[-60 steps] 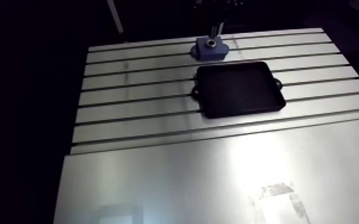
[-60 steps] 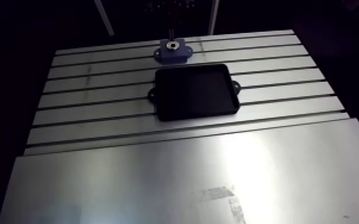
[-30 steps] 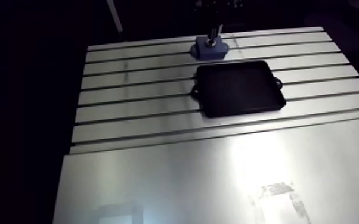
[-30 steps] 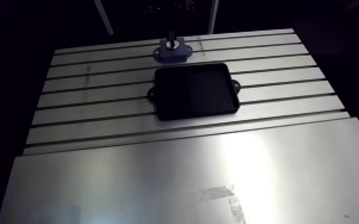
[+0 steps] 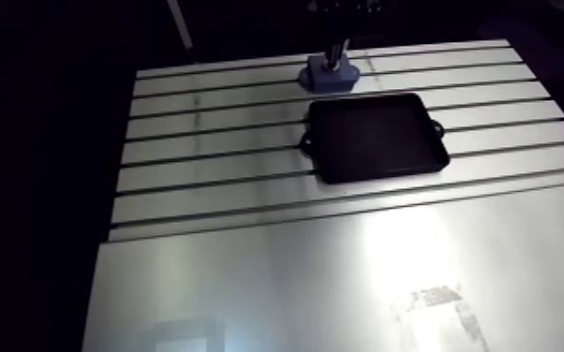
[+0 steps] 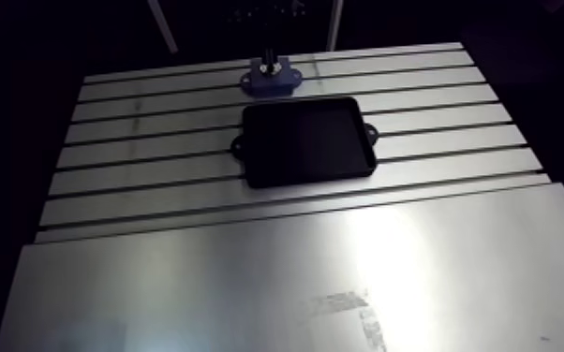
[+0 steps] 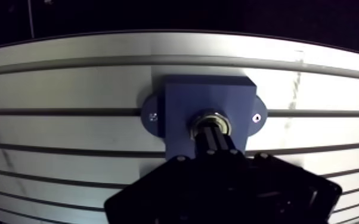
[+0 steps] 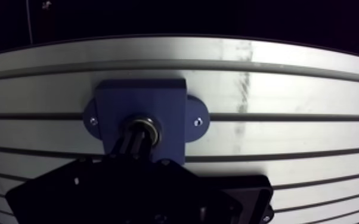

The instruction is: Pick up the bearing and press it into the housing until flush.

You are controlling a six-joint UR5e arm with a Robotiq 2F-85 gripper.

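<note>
While my closed claw rests on the bearing seated in the blue housing, a black tray lies nearby.

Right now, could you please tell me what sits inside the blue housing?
A metal bearing shows in the bore of the housing. The gripper comes down over its middle, hiding the centre and how deep it sits.

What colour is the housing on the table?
The housing is blue, clearest in the wrist view.
</note>
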